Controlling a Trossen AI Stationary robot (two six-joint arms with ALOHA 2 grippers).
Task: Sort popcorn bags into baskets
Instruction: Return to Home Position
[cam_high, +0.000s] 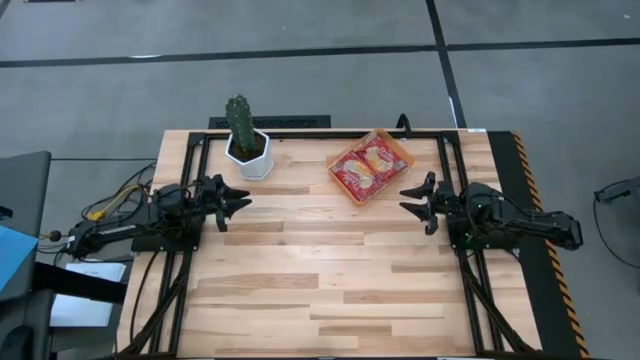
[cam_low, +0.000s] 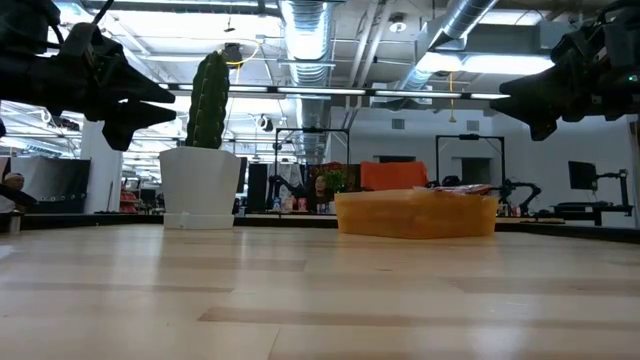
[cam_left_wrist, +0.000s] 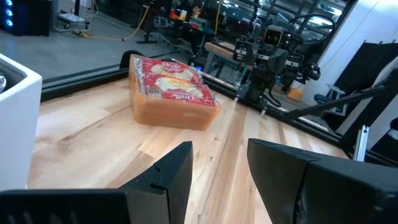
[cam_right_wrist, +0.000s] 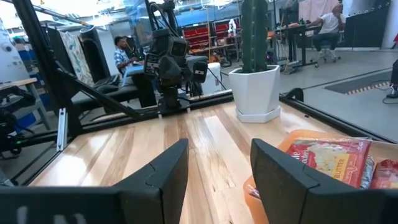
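The orange tray sits near the table's far edge, right of centre, and is filled with red popcorn bags with cream centre panels, lying flat inside it. It shows as an orange box in the low view, with bags on top in the left wrist view and bags in the right wrist view. My left gripper hovers open at the table's left side. My right gripper hovers open at the right side, just nearer than the tray. Neither touches anything.
A white pot with a green cactus stands near the far edge, left of the tray. Bare wood stretches across the table's middle and near half. People show in the room beyond the table in the right wrist view.
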